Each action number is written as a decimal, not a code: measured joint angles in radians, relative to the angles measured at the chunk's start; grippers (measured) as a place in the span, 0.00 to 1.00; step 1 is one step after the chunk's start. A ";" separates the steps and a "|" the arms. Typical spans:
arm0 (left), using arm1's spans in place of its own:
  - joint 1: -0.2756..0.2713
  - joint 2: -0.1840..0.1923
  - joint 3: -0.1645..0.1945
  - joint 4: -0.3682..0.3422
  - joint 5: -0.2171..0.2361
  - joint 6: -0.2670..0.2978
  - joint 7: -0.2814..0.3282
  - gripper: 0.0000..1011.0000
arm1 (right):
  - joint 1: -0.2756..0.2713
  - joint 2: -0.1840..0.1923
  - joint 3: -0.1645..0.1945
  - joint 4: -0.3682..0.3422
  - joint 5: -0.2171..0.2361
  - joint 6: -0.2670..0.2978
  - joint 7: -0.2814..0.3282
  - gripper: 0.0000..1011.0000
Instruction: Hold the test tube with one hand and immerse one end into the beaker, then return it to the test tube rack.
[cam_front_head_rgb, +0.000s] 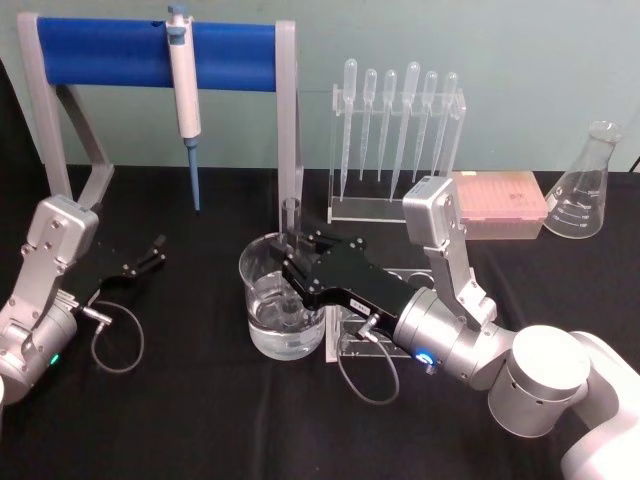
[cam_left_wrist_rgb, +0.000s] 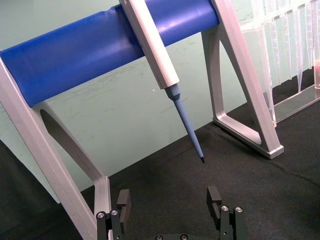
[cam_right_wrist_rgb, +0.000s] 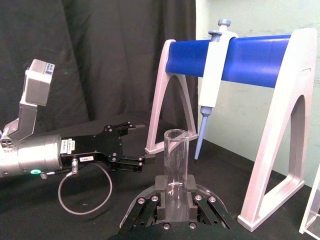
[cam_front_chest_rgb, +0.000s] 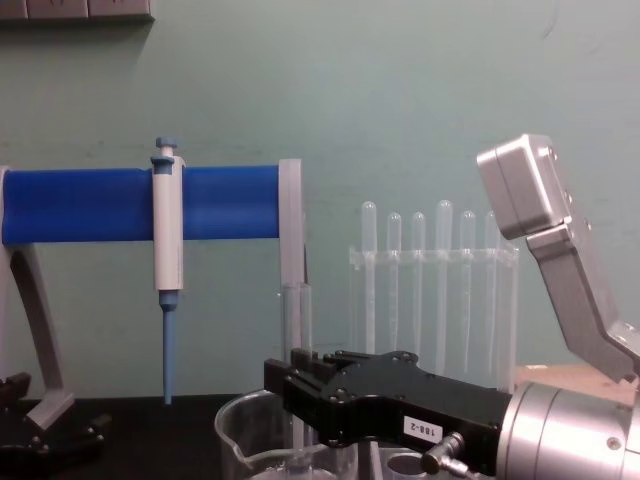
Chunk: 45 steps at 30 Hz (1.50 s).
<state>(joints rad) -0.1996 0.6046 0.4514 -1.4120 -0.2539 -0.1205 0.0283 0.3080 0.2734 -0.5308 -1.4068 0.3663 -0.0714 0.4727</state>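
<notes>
- The test tube (cam_front_head_rgb: 291, 215) is held upright in the right gripper (cam_front_head_rgb: 295, 250), fingers closed on its middle, directly over the beaker (cam_front_head_rgb: 262, 300), which stands near the middle of the table (cam_front_head_rgb: 200, 420).
- The dipping step is judged to be in hand. The test tube's lower end is seen reaching down inside the beaker toward the water, though whether it is wetted cannot be told.
- Next, a straight lift is called for until the round end clears the rim. After that comes a short carry toward the table's right edge to the rack (cam_front_head_rgb: 340, 340), just beside the beaker, and a plumb lowering into a hole.
- The left gripper (cam_front_head_rgb: 155, 252) is parked near the table's left edge, fingers spread wide, nothing held.
- In the right wrist view the grip itself is laid bare: glass clamped between the pads (cam_right_wrist_rgb: 160, 186), open rim up. From the head view that contact is masked by the gripper's body.
- In the chest view the test tube (cam_front_chest_rgb: 296, 320) is shown standing plumb above the beaker's spouted rim (cam_front_chest_rgb: 235, 425).
- In the left wrist view bare table is seen between the spread fingers, with a pipette (cam_left_wrist_rgb: 150, 45) hung on a blue stand (cam_left_wrist_rgb: 75, 55).
</notes>
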 joint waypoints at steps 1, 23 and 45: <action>0.000 0.000 0.000 0.000 0.000 0.000 0.000 0.99 | 0.000 0.000 0.000 0.000 0.000 0.000 0.000 0.22; 0.000 0.000 0.000 0.000 0.000 0.000 0.000 0.99 | 0.000 0.000 0.000 0.000 0.000 0.000 0.000 0.22; 0.000 0.000 0.000 0.000 0.000 0.000 0.000 0.99 | 0.000 0.000 0.000 0.000 0.000 0.000 0.000 0.22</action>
<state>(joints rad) -0.1995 0.6047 0.4514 -1.4120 -0.2539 -0.1205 0.0283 0.3080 0.2734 -0.5308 -1.4067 0.3663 -0.0714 0.4727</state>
